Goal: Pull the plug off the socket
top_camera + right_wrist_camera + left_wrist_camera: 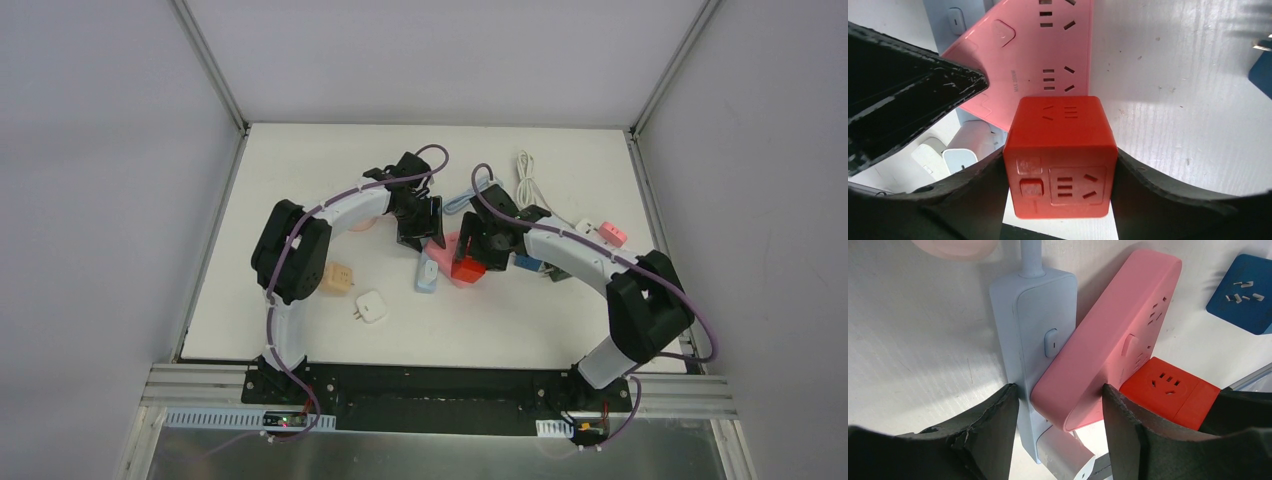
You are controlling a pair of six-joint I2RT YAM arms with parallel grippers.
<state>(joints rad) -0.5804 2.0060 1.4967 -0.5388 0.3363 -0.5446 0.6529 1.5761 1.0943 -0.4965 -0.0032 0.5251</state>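
Observation:
A red cube plug (1060,160) sits against the face of the pink socket strip (1043,55); I cannot see its prongs. My right gripper (1060,185) is open around the cube, one finger on each side. My left gripper (1060,405) is closed across the pink strip (1108,335) and the pale blue strip (1033,320) that lies beside and partly under it. One finger touches the blue strip and the other touches the pink one. In the top view the right gripper is at the red cube (466,268) mid-table, with the left one beside it.
A white charger (1065,457) sits on the blue strip's near end. A blue cube adapter (527,263) lies right of the red cube. A peach cube (336,279) and a white plug (370,306) lie front left. A white cable (530,180) and a pink-white plug (605,232) lie at the back right.

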